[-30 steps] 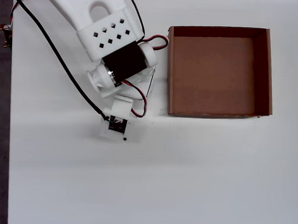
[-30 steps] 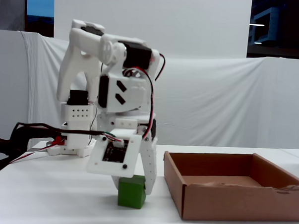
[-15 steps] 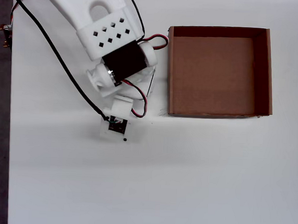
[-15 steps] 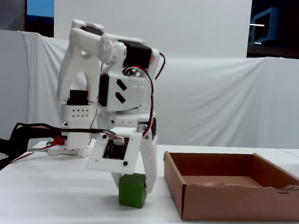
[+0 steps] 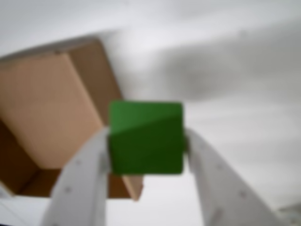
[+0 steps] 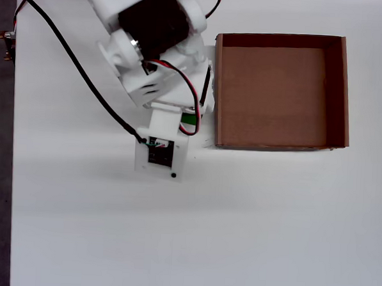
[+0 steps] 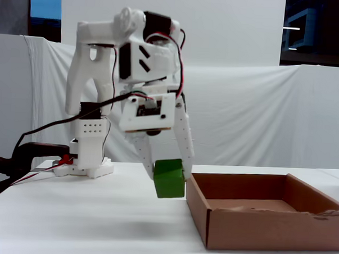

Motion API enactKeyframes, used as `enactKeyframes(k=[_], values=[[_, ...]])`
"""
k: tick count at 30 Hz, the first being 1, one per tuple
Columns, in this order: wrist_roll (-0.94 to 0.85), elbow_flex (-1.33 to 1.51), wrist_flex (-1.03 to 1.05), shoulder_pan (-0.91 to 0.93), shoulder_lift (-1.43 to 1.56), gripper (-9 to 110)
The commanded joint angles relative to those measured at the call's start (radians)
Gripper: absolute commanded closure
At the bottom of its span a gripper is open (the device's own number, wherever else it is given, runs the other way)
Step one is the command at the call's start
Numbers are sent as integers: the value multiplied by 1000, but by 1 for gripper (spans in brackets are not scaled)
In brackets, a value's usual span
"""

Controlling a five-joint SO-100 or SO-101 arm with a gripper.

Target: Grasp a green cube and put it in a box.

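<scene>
Wrist view, nearest first: the gripper (image 5: 146, 157) has its two white fingers (image 5: 80, 181) closed onto the sides of the green cube (image 5: 146, 137), one pressing from 9 o'clock and one from 3 o'clock, parted only by the cube's width. The picture is blurred, but the cube shows one face with a slanted shadow line across it, and it sits square in the grasp. Behind it, toward 9 o'clock, lies the box (image 5: 44, 113) with its open floor showing; the near corner of its wall passes just under the cube's lower left.

In the fixed view the gripper (image 7: 168, 175) holds the cube (image 7: 169, 178) off the white table (image 7: 86, 224), tilted, its top leaning toward 11 o'clock. Being a cube, it has no long axis to speak of. It hangs just beside the left wall of the box (image 7: 249, 223), at about the height of the rim and still outside it; whether it touches the wall I cannot tell. Bare table lies below and to the left.

In the overhead view only a sliver of the cube (image 6: 189, 122) shows under the arm, just left of the box (image 6: 217, 87). The box floor is bare, and open table spreads from 3 to 9 o'clock below.
</scene>
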Motion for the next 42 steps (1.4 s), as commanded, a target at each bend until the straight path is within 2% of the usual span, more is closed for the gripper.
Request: enactKeyframes(k=[1,10,21,29,42], values=[[3,2,11,-37,115,86],[3,-12,31,-161,195,86],[3,-129,41,-290,101,86],[-8,-224,29,-333,-15,86],[-9,-193,23,-385,-130,86]])
